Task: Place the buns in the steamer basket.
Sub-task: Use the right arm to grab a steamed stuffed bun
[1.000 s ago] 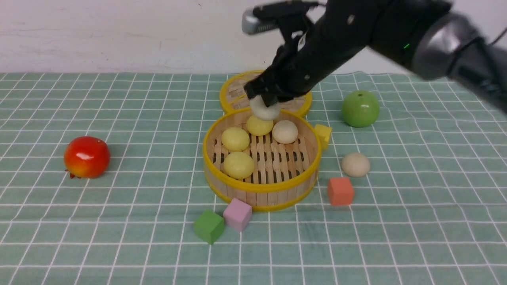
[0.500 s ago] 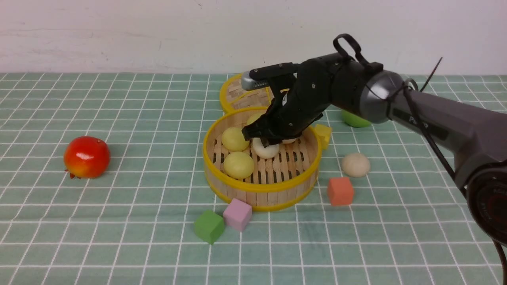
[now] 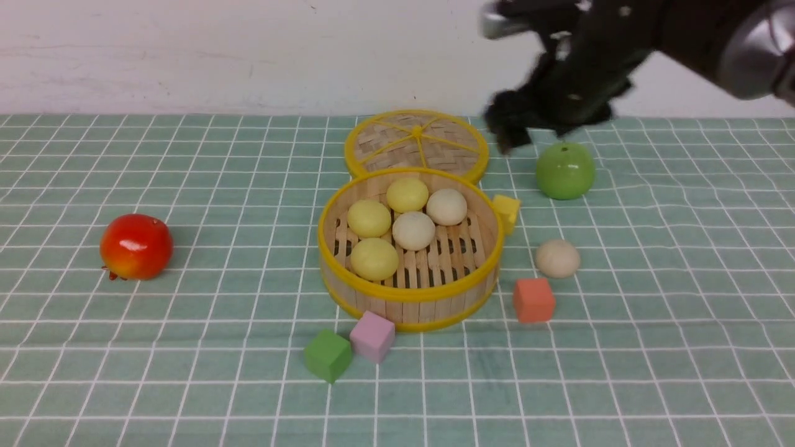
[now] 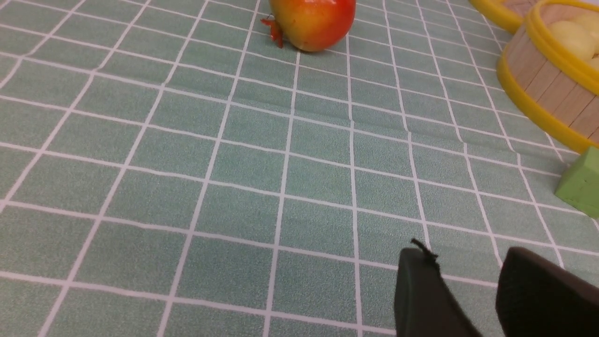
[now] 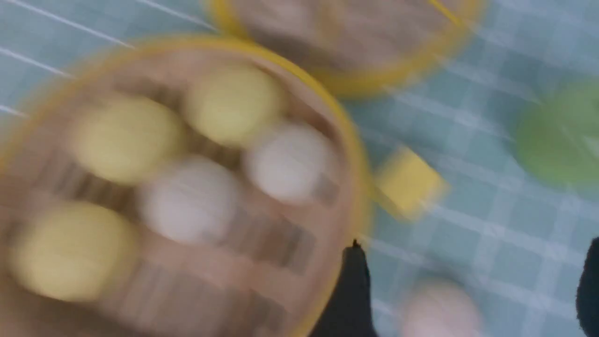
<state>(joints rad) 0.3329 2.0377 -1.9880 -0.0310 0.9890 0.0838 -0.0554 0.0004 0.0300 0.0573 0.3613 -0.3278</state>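
No text, label, brand, number or sign can be read anywhere in these views.

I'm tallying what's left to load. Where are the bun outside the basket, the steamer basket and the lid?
bun outside the basket (image 3: pixel 558 258), front view, middle of its dome.
steamer basket (image 3: pixel 410 292), front view, near yellow rim.
lid (image 3: pixel 397 147), front view, woven top.
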